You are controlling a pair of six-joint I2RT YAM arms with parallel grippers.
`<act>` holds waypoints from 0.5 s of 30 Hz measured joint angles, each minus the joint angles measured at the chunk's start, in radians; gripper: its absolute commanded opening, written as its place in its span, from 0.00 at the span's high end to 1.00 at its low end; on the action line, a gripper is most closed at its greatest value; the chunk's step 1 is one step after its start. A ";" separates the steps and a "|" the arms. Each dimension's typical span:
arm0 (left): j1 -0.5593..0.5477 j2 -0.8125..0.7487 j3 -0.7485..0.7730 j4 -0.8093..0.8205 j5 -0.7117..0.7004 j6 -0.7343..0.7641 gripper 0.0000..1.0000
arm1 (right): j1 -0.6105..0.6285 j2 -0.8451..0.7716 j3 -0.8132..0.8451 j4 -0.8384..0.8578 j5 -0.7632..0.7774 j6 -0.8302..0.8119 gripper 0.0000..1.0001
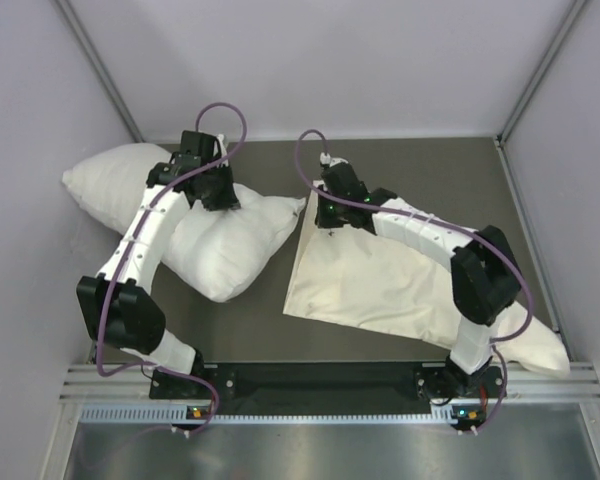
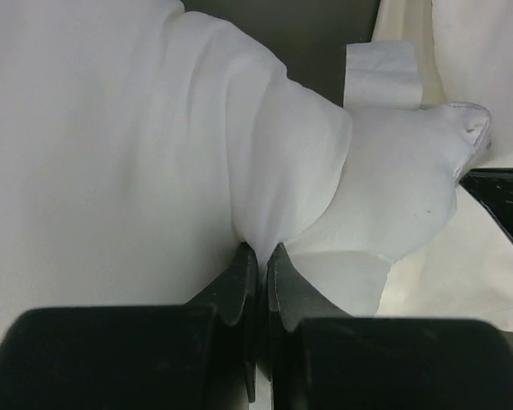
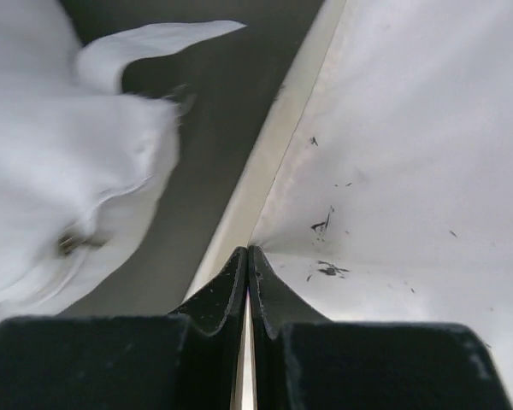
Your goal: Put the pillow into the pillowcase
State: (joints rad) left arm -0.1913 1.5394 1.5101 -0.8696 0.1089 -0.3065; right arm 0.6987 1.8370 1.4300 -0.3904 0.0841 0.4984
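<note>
The plump white pillow [image 1: 215, 245] lies on the left half of the table, its right corner near the pillowcase. The cream pillowcase [image 1: 370, 280] lies flat on the right half, reaching to the near right corner. My left gripper [image 1: 220, 197] is shut on a pinch of the pillow's fabric [image 2: 265, 213] on its upper side. My right gripper [image 1: 330, 215] is shut on the pillowcase's upper left edge [image 3: 265, 205], lifting the top layer. The pillow's corner [image 3: 154, 43] shows left of that edge in the right wrist view.
Grey walls close in the table on the left, back and right. Dark table surface [image 1: 430, 170] shows behind the pillowcase. A metal rail [image 1: 330, 395] with the arm bases runs along the near edge.
</note>
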 measured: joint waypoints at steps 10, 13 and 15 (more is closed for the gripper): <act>-0.143 0.100 0.029 0.025 -0.054 0.033 1.00 | -0.047 -0.114 -0.109 0.085 -0.168 -0.002 1.00; -0.182 0.122 0.046 0.036 -0.101 0.040 1.00 | -0.048 -0.114 -0.116 0.083 -0.192 -0.008 1.00; -0.205 0.127 0.047 0.047 -0.128 0.044 1.00 | -0.049 -0.114 -0.116 0.085 -0.206 -0.009 1.00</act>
State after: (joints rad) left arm -0.3965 1.6665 1.5566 -0.8230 -0.0193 -0.2626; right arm 0.6498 1.7226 1.3136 -0.3054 -0.1215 0.4892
